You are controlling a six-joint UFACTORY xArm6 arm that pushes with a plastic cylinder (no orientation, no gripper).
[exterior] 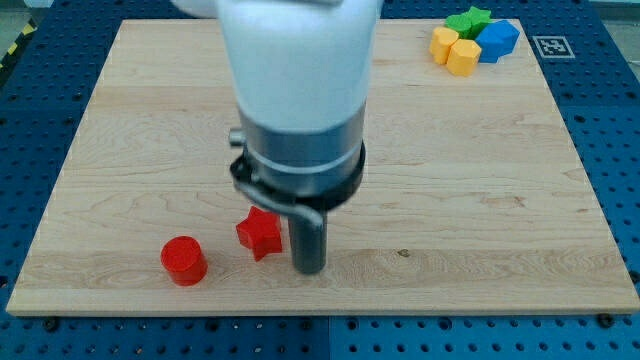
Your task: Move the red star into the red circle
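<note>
The arm's body [298, 60] was a broad, smooth white cylinder, slightly blurred, with no markings legible on it. Below it sat a grey metal band [300, 140], and under that a black collar [298, 180] with a small lug jutting from its left side. From the collar hung a short, straight, dark grey rod [308, 240], round in section, ending in my tip [308, 270], blunt and flat.

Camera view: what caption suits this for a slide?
My tip sits just right of the red star, the red circle to its left.
</note>
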